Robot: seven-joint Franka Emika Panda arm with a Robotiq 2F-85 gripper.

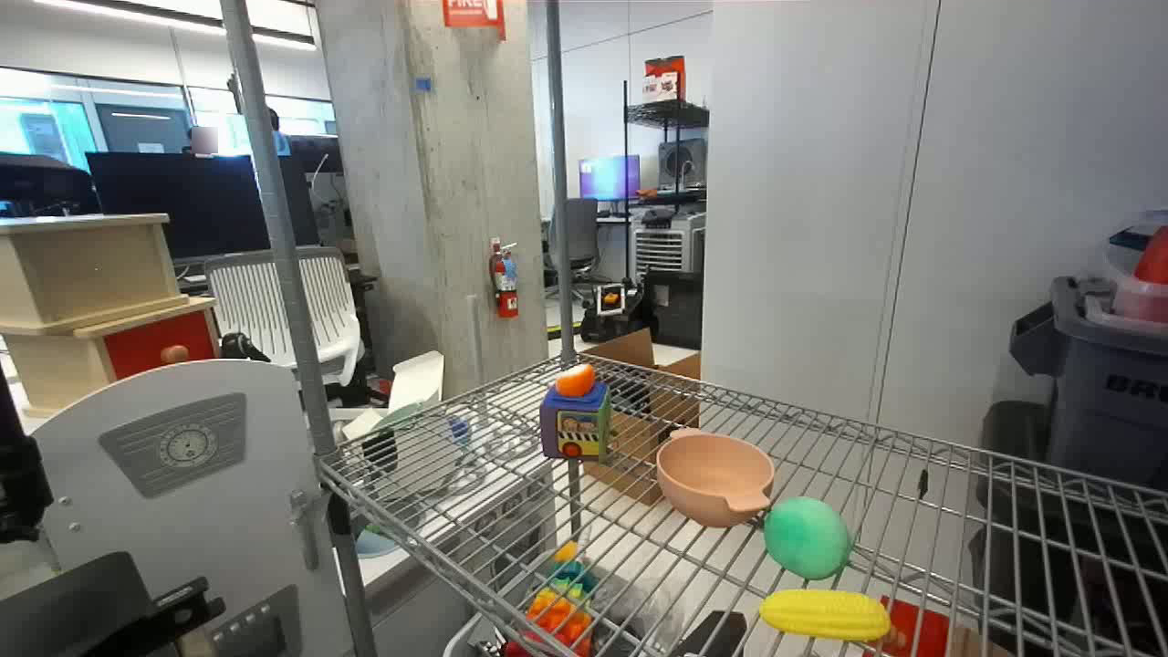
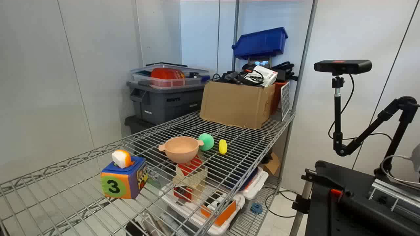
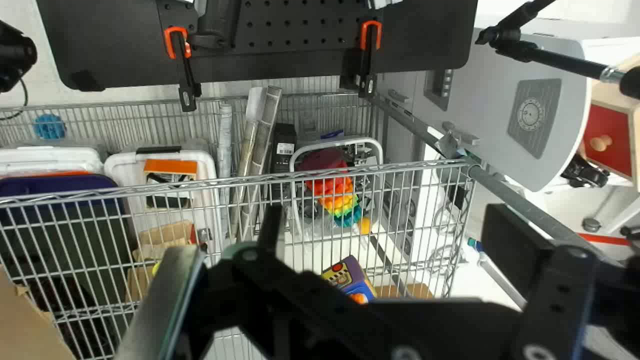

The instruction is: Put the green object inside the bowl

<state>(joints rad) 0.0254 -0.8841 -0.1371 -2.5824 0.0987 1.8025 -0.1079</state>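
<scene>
The green object, a rounded bright green ball, rests on the wire shelf close beside the bowl. The bowl is pinkish-tan and upright, with two small tab handles; no contents show in it. In an exterior view the green object sits just behind one handle of the bowl. I cannot tell if they touch. My gripper shows only in the wrist view, its fingers wide apart with nothing between them, above the shelf. The green object and bowl do not show in the wrist view.
A yellow corn lies near the green object. A toy cube with an orange-white piece on top stands on the bowl's other side. A full cardboard box sits at a shelf end. Metal posts rise at the shelf corners.
</scene>
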